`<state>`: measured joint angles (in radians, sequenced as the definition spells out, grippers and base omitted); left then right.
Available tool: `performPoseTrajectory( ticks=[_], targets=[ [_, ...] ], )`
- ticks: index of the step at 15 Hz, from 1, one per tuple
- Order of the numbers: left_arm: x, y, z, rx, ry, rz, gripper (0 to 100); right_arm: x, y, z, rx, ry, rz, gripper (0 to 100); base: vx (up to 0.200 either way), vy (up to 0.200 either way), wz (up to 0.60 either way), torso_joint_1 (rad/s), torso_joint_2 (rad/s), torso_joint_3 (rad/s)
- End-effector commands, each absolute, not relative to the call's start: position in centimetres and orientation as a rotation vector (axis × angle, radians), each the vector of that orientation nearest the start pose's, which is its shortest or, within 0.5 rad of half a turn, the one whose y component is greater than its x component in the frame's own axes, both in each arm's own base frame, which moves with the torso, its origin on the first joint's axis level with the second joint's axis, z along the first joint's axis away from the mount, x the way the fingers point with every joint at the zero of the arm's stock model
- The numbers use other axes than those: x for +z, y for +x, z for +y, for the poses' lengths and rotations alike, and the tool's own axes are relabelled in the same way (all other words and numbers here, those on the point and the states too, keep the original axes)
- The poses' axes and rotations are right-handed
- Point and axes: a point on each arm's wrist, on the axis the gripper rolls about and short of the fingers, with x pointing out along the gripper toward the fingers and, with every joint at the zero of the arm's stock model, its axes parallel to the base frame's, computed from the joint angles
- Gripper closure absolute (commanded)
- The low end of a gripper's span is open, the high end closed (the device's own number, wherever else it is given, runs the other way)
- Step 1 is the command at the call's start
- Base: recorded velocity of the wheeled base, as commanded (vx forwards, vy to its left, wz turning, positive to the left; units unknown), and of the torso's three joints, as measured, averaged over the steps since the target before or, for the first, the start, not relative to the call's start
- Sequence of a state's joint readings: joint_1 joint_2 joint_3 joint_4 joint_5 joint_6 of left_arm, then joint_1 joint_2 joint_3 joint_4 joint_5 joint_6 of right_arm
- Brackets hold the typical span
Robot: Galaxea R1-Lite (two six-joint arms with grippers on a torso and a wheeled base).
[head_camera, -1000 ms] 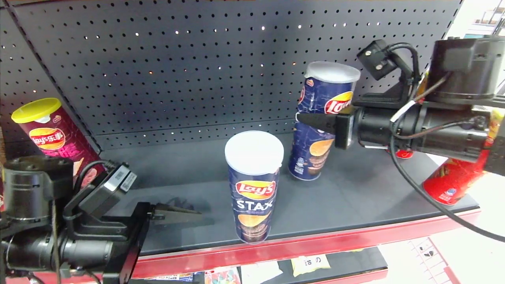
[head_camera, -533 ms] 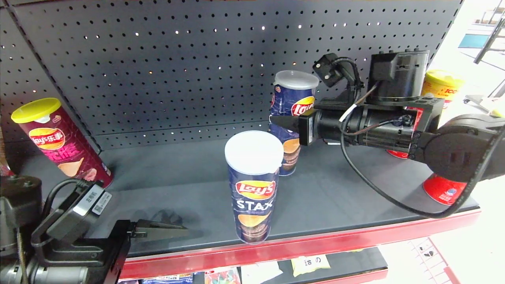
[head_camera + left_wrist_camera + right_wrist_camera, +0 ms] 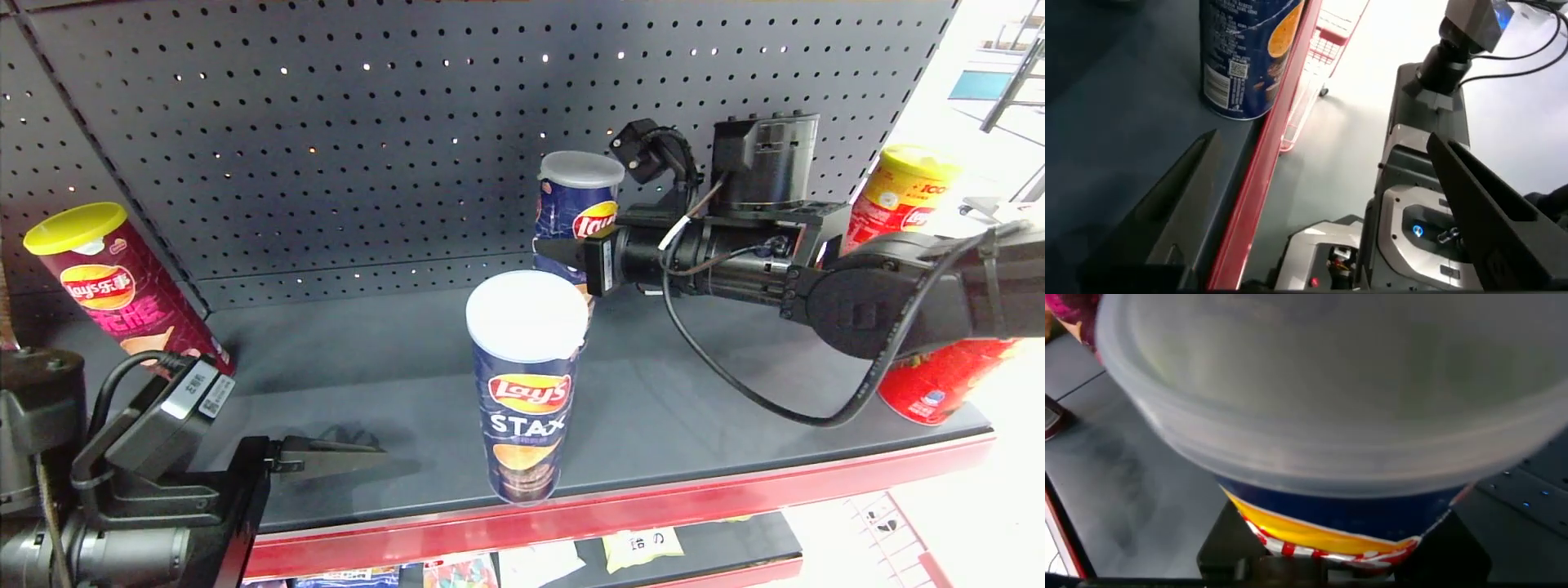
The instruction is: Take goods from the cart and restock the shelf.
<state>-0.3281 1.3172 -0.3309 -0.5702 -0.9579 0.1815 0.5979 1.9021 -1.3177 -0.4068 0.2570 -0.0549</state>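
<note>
A yellow-lidded maroon can (image 3: 114,286) stands at the left end of the shelf (image 3: 694,392). The left gripper (image 3: 371,451) sits low at the shelf front, fingers apart. The front blue can (image 3: 526,384) stands at the edge. Behind it the right gripper (image 3: 563,245) clamps the rear blue can (image 3: 575,208), upright near the pegboard (image 3: 326,147). Lidded red cans (image 3: 906,200) stand far right.

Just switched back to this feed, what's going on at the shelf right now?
The right gripper is shut on a blue chip can, holding it upright toward the back of the shelf, behind a second blue can standing at the front edge. Its base is hidden, so touchdown is unclear. The left gripper hangs open and empty over the shelf's front left.
</note>
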Motion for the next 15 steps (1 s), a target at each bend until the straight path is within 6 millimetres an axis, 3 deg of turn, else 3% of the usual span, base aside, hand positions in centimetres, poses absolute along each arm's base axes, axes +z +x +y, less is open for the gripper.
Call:
performPoseTrajectory(
  ticks=[1, 6, 7, 15],
  targets=[
    [14.9, 15.5, -7.2, -1.298, 0.015, 0.309, 0, 22.7, 31.5, 22.8, 0.872, -0.086, 0.169, 100, 0.0, 0.0, 0.0, 0.0, 0.0, 0.0],
    [15.2, 16.0, -7.3, -1.25, 0.025, 0.305, 0, 22.5, 31.4, 22.7, 0.871, -0.088, 0.177, 100, 0.0, 0.0, 0.0, 0.0, 0.0, 0.0],
    [15.4, 16.4, -7.4, -1.238, 0.027, 0.303, 0, 22.6, 31.4, 22.7, 0.871, -0.087, 0.176, 0, 0.0, 0.0, 0.0, 0.0, 0.0, 0.0],
    [15.9, 16.9, -7.1, -1.208, 0.022, 0.288, 0, 24.0, 30.0, 22.1, 0.871, -0.07, 0.154, 0, 0.0, 0.0, 0.0, 0.0, 0.0, 0.0]
  ],
)
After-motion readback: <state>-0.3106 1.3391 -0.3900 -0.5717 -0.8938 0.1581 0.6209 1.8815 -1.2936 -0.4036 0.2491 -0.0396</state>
